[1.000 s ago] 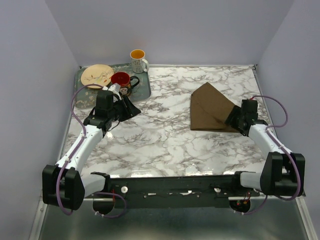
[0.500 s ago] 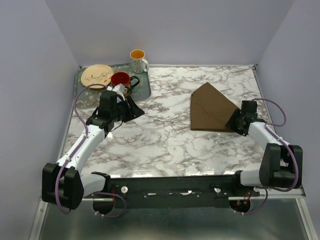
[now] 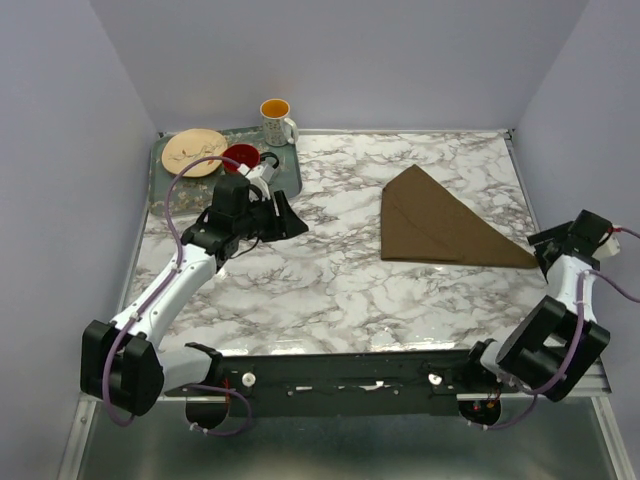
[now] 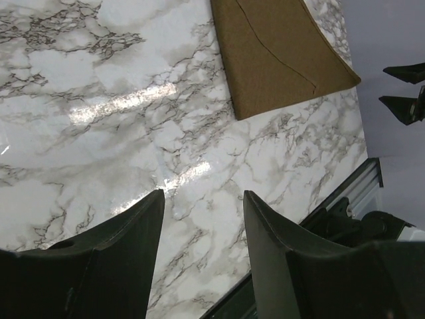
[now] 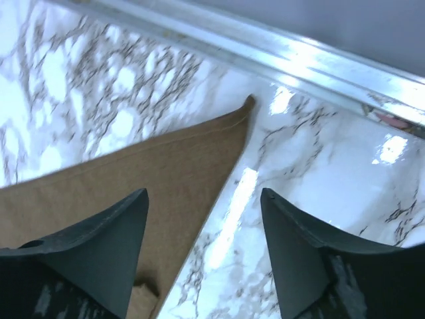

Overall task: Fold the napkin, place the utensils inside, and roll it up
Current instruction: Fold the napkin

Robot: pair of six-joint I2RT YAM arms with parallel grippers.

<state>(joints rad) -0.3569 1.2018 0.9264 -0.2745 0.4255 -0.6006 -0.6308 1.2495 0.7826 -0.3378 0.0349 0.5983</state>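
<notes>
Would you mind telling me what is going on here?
The dark brown napkin lies folded into a triangle on the marble table, nothing on it. The right gripper hangs open beside its right corner, holding nothing. The left gripper hovers open and empty near the tray.

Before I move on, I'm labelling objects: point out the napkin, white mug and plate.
napkin (image 3: 430,228), top view, middle of folded cloth.
white mug (image 3: 277,126), top view, outer side wall.
plate (image 3: 190,146), top view, its face.
</notes>
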